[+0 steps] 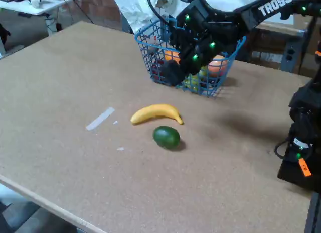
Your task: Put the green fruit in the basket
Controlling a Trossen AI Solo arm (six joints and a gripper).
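Claw (173, 72) of mine hangs before the basket (145, 47), spread or not I can't tell. Descending carelessly, I might nudge the banana (156, 113) just behind the green fruit (166, 136).

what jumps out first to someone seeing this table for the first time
The black arm's gripper hangs in front of the blue basket at the table's far edge, with orange and other fruit showing through the mesh. Nearer the middle of the brown table, a yellow banana lies just behind a dark green fruit. A pale tape strip sits to their left.
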